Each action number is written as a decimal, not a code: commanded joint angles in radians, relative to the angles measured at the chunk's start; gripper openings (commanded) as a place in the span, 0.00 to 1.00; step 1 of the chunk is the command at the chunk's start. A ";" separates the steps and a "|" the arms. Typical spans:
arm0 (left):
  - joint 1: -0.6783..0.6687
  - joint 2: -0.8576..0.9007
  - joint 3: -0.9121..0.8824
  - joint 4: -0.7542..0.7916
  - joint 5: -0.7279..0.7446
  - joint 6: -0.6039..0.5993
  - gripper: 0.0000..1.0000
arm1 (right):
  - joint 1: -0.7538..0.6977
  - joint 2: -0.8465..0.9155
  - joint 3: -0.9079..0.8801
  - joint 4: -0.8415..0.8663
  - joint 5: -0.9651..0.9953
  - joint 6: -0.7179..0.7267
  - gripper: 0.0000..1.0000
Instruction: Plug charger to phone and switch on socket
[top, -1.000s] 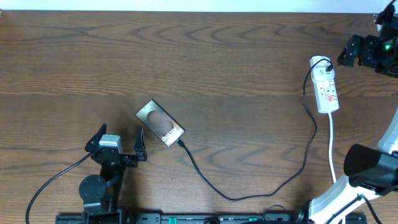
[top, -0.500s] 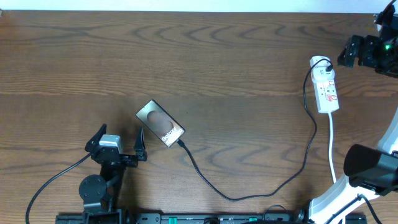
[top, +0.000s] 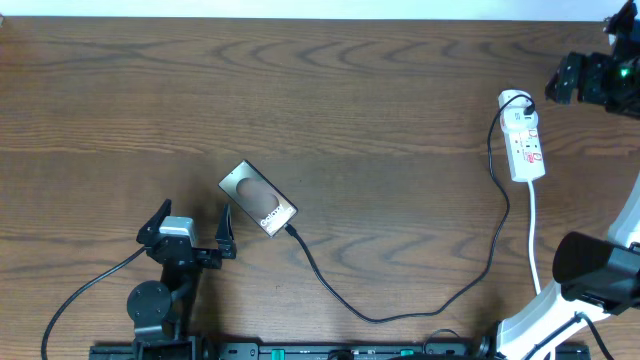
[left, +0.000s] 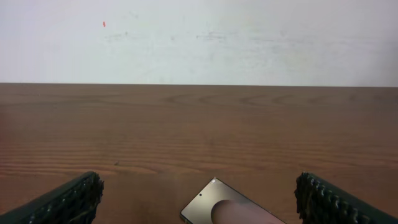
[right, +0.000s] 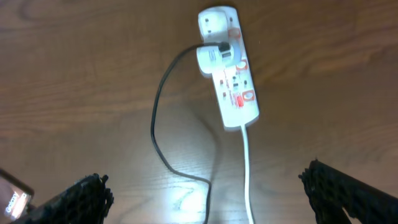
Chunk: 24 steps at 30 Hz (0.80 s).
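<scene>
Wood-grain table (top: 380, 120) takes up most of the overhead shot, and honestly almost nothing on it has moved in the last second. The only change I can spot is the right gripper (right: 208, 186), which has crept a touch further off from the socket (top: 524, 145). Its jaws are spread wide with nothing in them, and the strip lies out ahead of them, well clear of both fingers.

The left gripper (top: 190, 222) hasn't budged. It's wide open too and holding nothing, with the phone (top: 258, 198) flat on the wood just in front of its jaws. In the left wrist view one corner of the phone pokes up between the fingers.

The charger (top: 400, 310) loops from the adapter on the strip, off to one side of the right jaws, over to the end of the phone furthest from the left jaws. The plug tip (top: 289, 229) meets that end, so my guess is the plugging part is done.

That leaves the red switch (right: 237, 99). I can't tell if it's on. With the right arm easing away, either it's already been pressed or it needs another approach.
</scene>
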<state>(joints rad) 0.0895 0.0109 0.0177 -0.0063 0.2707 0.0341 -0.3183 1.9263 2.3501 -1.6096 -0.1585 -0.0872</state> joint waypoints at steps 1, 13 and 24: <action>-0.004 -0.006 -0.013 -0.042 0.008 0.014 0.99 | 0.005 -0.094 -0.094 0.122 -0.064 -0.014 0.99; -0.004 -0.006 -0.013 -0.042 0.008 0.014 0.99 | 0.021 -0.584 -1.062 1.023 -0.369 -0.014 0.99; -0.004 -0.006 -0.013 -0.042 0.008 0.014 0.99 | 0.133 -0.955 -1.720 1.781 -0.350 -0.011 0.99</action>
<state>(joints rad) 0.0895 0.0109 0.0196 -0.0093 0.2707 0.0345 -0.2043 1.0607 0.7185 0.1036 -0.5056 -0.0944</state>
